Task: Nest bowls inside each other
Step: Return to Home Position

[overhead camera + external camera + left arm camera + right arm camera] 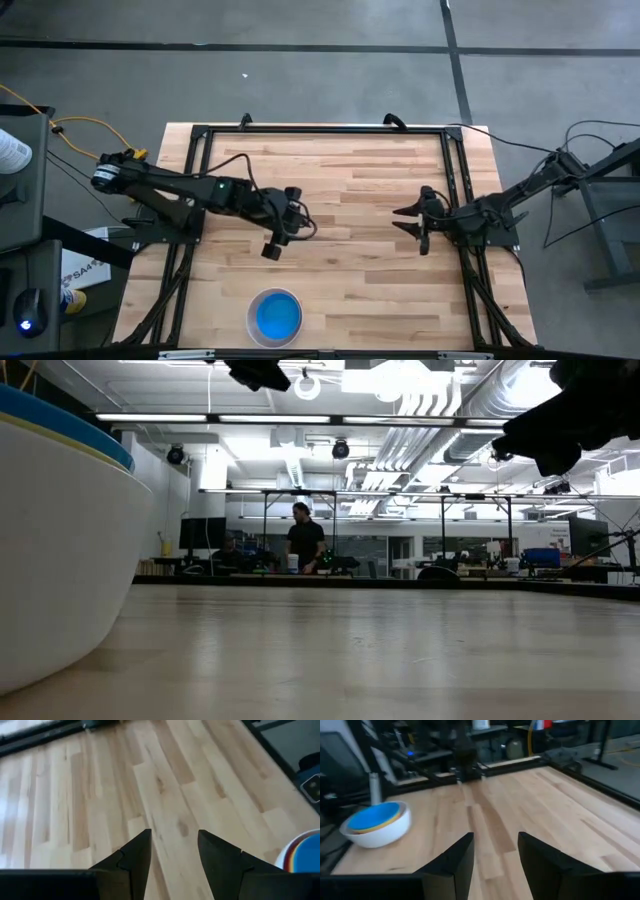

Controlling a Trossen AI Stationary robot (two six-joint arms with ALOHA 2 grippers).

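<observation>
Only part of the nest can be made out. The white bowl (250, 318) stands at the near edge of the butcher-block table (380, 290), left of centre, with the blue bowl (276, 318) sitting inside it. From above, just these two show. In the right wrist view a thin yellow rim (376, 826) peeks out between the blue and the white. A red rim also shows beneath the blue, between the yellow and the white. In the low view the white wall fills the left side and is cut off by the picture's edge, with a blue band and a yellow line across its top. In the left wrist view only a sliver of the stack enters at the edge.

The left gripper (300, 222) hangs over the middle of the table, well apart from the bowls, its fingers spread with bare wood between them and nothing held. The right gripper (405, 220) faces it from the right side, likewise spread and holding nothing. In the low view both arms appear only as dark shapes cut off at the top.

A black frame (320, 130) runs along the far and side edges of the table. Beyond it, in the room, a person (305, 545) stands at a bench. Nothing lies between either gripper and the bowls.
</observation>
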